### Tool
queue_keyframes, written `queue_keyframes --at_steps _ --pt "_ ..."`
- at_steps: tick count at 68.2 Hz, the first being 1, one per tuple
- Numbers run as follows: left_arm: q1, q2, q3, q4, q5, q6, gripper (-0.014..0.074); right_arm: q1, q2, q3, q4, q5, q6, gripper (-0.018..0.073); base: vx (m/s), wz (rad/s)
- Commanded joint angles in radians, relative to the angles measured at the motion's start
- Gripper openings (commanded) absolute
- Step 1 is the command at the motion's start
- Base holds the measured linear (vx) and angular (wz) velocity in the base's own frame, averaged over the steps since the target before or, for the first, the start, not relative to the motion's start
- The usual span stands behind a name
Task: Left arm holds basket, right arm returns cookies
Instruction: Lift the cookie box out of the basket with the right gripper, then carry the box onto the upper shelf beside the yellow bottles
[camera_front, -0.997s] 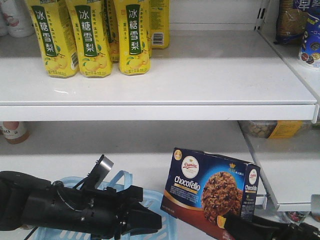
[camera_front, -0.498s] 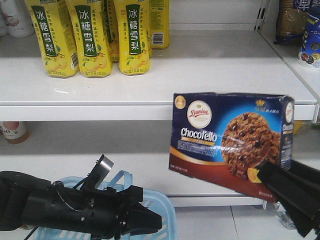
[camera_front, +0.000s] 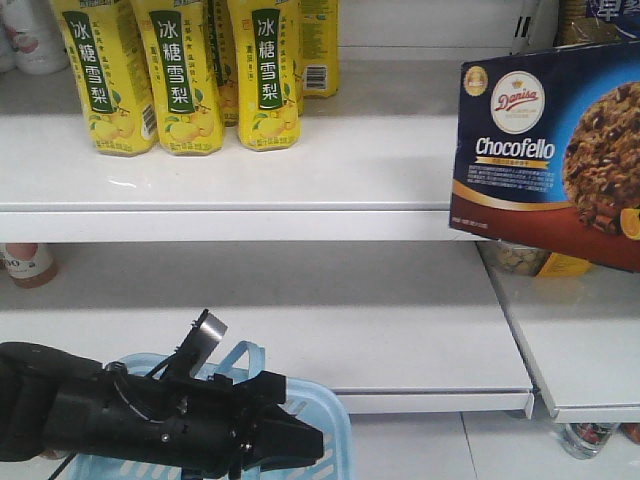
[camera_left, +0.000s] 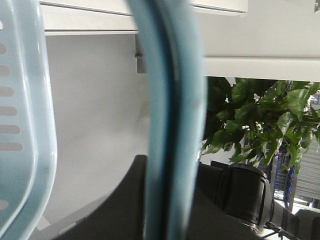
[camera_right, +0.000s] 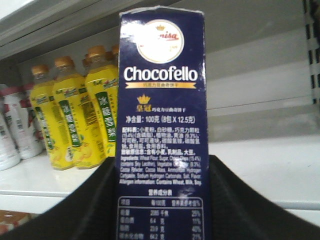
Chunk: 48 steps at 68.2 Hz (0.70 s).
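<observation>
Cookies (camera_front: 545, 150): navy box, white "Chocofello" lettering, gold stripe, maroon lower band, brown choc-chip cookie pic. Basket (camera_front: 325, 430): light blue, slotted sides. Left arm (camera_front: 150, 420): black w/ silver-grey tab. Bottles (camera_front: 180, 75): yellow, green label strips. Shelves (camera_front: 350, 165): white.

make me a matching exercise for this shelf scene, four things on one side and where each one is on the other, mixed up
Things:
1. cookie box
2. yellow bottles
3. basket
4. left arm

Places:
A. standing in a group on the upper shelf, left side
B. low at the bottom left, reaching across the front of the basket
C. held up in the air at the right, level with the upper shelf
D. at the bottom, in front of the lower shelf edge, partly hidden

Pairs: 1-C, 2-A, 3-D, 4-B
</observation>
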Motion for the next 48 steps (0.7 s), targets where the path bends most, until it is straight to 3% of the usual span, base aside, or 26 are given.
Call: queue_keyframes --at_steps 1,9,48 --pt "0.000 -0.040 -0.021 -0.049 0.060 0.008 -0.0006 -0.003 0.034 -0.058 -0.040 -0.038 -0.074 0.0246 0.00 0.00" --pt "0.000 -0.040 -0.021 -0.049 0.060 0.008 -0.0006 -0.003 0.104 -0.090 -0.073 -0.086 -0.117 0.0246 0.00 0.00" --pt "0.000 -0.040 -0.021 -0.049 0.060 0.008 -0.0006 -0.003 0.475 -0.422 -0.307 -0.290 -0.083 0.0244 0.00 0.00"
